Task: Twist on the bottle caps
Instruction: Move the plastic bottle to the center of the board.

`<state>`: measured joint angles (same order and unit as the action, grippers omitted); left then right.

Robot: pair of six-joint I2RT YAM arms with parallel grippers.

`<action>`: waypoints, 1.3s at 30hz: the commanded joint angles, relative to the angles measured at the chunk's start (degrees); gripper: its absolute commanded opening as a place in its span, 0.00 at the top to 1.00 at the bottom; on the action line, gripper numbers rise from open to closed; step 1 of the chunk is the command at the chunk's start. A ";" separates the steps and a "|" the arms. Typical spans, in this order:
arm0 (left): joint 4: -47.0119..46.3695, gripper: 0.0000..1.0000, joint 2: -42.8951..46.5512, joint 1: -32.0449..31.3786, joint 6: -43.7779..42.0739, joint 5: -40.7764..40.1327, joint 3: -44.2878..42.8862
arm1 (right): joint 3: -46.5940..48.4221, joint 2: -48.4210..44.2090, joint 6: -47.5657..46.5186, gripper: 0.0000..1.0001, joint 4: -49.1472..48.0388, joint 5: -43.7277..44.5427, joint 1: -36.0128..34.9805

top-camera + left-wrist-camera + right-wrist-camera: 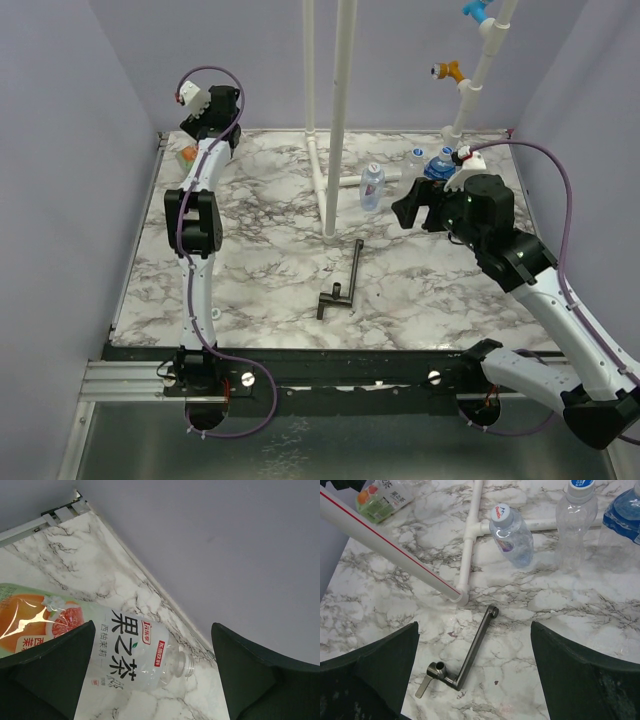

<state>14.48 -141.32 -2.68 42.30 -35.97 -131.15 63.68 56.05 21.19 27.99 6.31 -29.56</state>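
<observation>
A clear bottle with a green, orange and red label (120,652) lies on its side in the far left corner, its threaded neck (187,665) bare. My left gripper (152,630) hangs open just above it, one finger on each side of the label end, touching nothing. My right gripper (473,640) is open and empty above the right part of the table. Beyond it a small clear bottle (512,535) wears a white cap (501,513). To its right stand a capped clear bottle (574,527) and a blue-labelled bottle (622,520). A small white cap lies loose at the front left of the table.
A black T-shaped metal tool (470,655) lies near the middle of the table. Tall white pipes (335,110) rise from a pipe base (472,540) at the back centre, and more fittings (470,90) stand at the back right. Grey walls close the table (260,270) on three sides.
</observation>
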 commanded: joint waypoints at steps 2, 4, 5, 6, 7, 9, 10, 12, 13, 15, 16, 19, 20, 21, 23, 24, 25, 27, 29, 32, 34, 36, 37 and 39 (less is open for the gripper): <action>-0.85 0.01 -3.50 -0.65 -1.27 -5.11 -3.32 | -0.46 0.42 -0.10 0.04 -0.39 -1.92 -0.17; -0.94 0.01 -4.65 -0.64 -0.68 -6.35 -4.31 | -0.65 0.23 0.07 0.04 -0.23 -2.09 -0.21; -0.84 0.01 -5.43 -0.66 -0.37 -6.86 -4.89 | -0.86 0.19 0.20 0.04 -0.04 -2.21 -0.23; -0.85 0.01 -6.14 -0.63 -0.31 -7.46 -5.64 | -0.97 -0.03 0.29 0.04 0.09 -2.28 -0.23; -0.86 0.01 -6.61 -0.65 -0.14 -8.56 -6.00 | -1.09 -0.14 0.34 0.04 0.15 -2.42 -0.23; -0.86 0.01 -7.82 -0.64 0.01 -9.68 -7.09 | -1.23 -0.17 0.47 0.04 0.44 -2.61 -0.22; -0.73 0.01 -8.33 -0.59 -0.13 -10.28 -7.43 | -1.31 -0.31 0.48 0.04 0.49 -2.57 -0.19; -0.85 0.01 -8.95 -0.67 -0.04 -11.21 -7.74 | -1.62 -0.37 0.69 0.04 0.42 -2.59 -0.22; -0.84 0.01 -9.44 -0.72 -0.16 -11.68 -8.18 | -1.64 -0.39 0.64 0.04 0.40 -2.62 -0.22; -0.81 0.01 -10.48 -0.68 -1.20 -13.33 -9.62 | -1.68 -0.25 0.78 0.04 0.45 -3.01 -0.19; -0.77 0.01 -10.96 -0.68 -1.89 -13.90 -10.42 | -1.80 -0.32 0.91 0.04 0.40 -3.20 -0.22; -0.68 0.01 -11.73 -0.27 -2.48 -14.52 -11.57 | -2.20 -0.36 1.18 0.04 0.14 -3.54 -0.22; -0.53 0.01 -11.67 0.02 -1.89 -14.37 -11.08 | -2.32 -0.35 1.29 0.04 0.05 -3.71 -0.23; -0.19 0.01 -11.49 0.31 -0.75 -13.58 -10.28 | -2.40 -0.27 1.43 0.04 -0.03 -3.80 -0.21; 1.52 0.01 -11.18 1.19 2.44 -12.56 -8.63 | -2.42 -0.25 1.49 0.04 -0.03 -4.16 -0.23; 2.20 0.01 -11.11 1.47 3.11 -11.74 -7.92 | -2.42 -0.30 1.64 0.04 -0.04 -4.36 -0.22; 2.26 0.01 -11.10 1.53 2.90 -11.68 -7.42 | -2.41 -0.40 1.66 0.04 0.11 -4.45 -0.23; 2.22 0.01 -10.31 1.52 3.23 -12.55 -5.23 | -2.50 -0.61 1.84 0.04 0.46 -4.38 -0.23; 2.22 0.01 -8.95 1.61 4.26 -13.93 -2.33 | -2.68 -0.91 1.89 0.04 0.62 -4.15 -0.21; 2.31 0.01 -7.77 1.97 5.52 -13.76 1.07 | -2.68 -1.17 2.23 0.04 0.91 -4.34 -0.23; 2.22 0.01 -6.30 2.11 6.89 -14.04 3.91 | -2.60 -1.33 2.49 0.04 1.08 -4.45 -0.23; 2.22 0.01 -5.23 2.15 7.31 -14.31 5.67 | -2.59 -1.60 2.63 0.04 1.17 -4.38 -0.23; 2.22 0.01 -4.52 2.15 7.60 -14.55 6.71 | -2.52 -1.64 2.67 0.04 1.20 -4.49 -0.23; 2.27 0.01 -2.99 2.15 8.34 -14.14 9.15 | -2.36 -1.81 2.88 0.04 1.41 -4.54 -0.23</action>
<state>10.52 -145.64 -1.13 47.09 -49.84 -128.14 61.76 55.51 23.03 28.34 3.05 -29.56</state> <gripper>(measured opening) 0.987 0.956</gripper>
